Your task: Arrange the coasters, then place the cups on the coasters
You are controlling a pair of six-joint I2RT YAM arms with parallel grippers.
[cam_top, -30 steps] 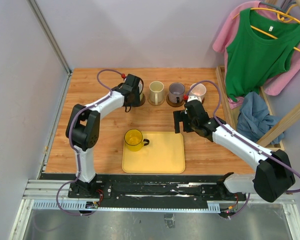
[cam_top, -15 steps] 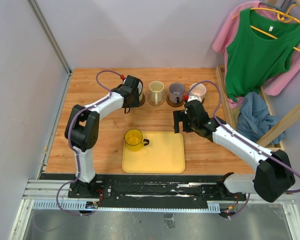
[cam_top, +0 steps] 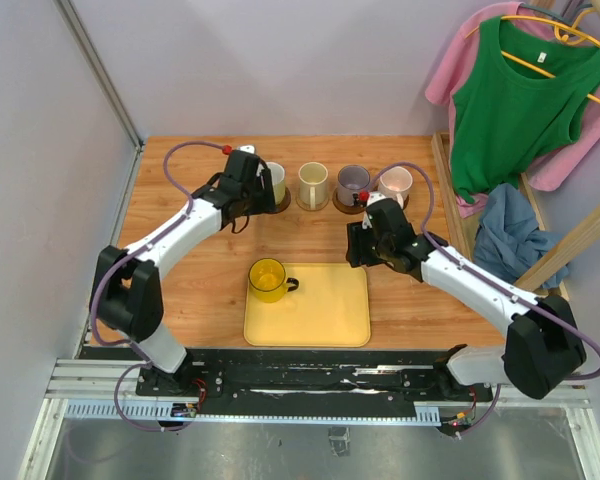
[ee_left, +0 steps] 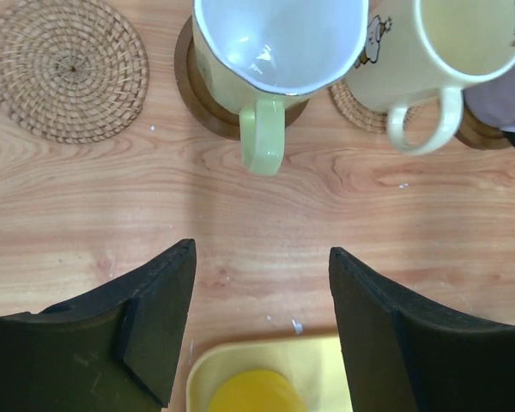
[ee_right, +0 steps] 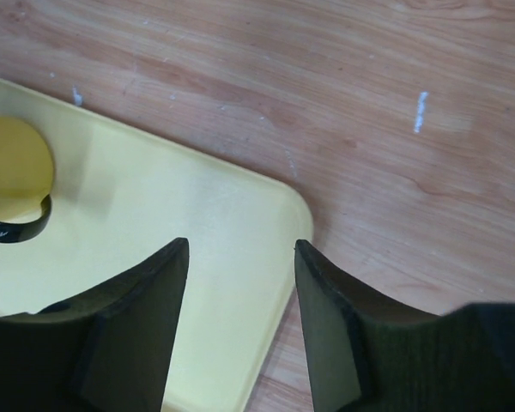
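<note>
Mug work is nearly finished, as I judge it: four cups [cam_top: 313, 183] sit on coasters [ee_left: 208, 107] along the far row, while the see-through yellow mug [cam_top: 268, 280] stands on the yellow tray [cam_top: 330, 320], handle pointing right. An empty woven coaster [ee_left: 66, 69] lies just left of the cream-green mug [ee_left: 275, 51]. My left gripper [ee_left: 262, 257] hovers near that mug, fingers parted, holding nothing; the yellow mug lies behind it, toward the arm bases. My right gripper [ee_right: 240, 249], also parted and empty, hangs over the tray's far right corner, the mug off to its left. Both seem about equally near; I favour the left, beside the free coaster.
</note>
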